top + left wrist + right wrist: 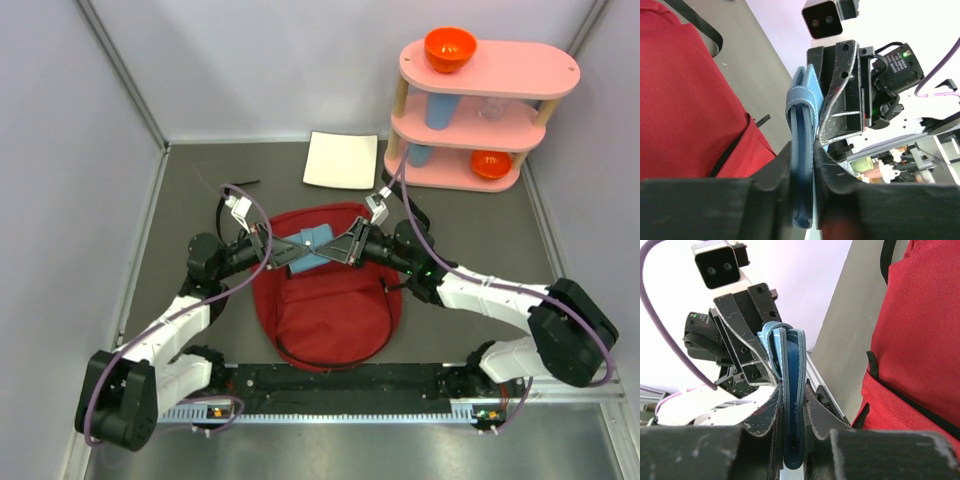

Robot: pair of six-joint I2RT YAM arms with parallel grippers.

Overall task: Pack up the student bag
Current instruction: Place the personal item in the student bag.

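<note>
The dark red student bag (pixel 330 310) lies flat mid-table with its front pocket toward the arms. It also shows in the left wrist view (pixel 680 100) and the right wrist view (pixel 920 340). A flat blue case (pixel 305 250) is held on edge just above the bag's top end. My left gripper (pixel 282 252) is shut on its left end, and my right gripper (pixel 337 250) is shut on its right end. In the left wrist view, the left gripper (pixel 805 167) pinches the case (pixel 801 125). In the right wrist view, the right gripper (pixel 792 412) pinches the case (pixel 790 365).
A white flat sheet or pad (pixel 341 160) lies behind the bag. A pink three-tier shelf (pixel 520 70) at the back right carries two orange bowls (pixel 449 47) (pixel 491 163) and two blue cups (pixel 438 110). A black strap of the bag lies at the back left. Walls enclose the table.
</note>
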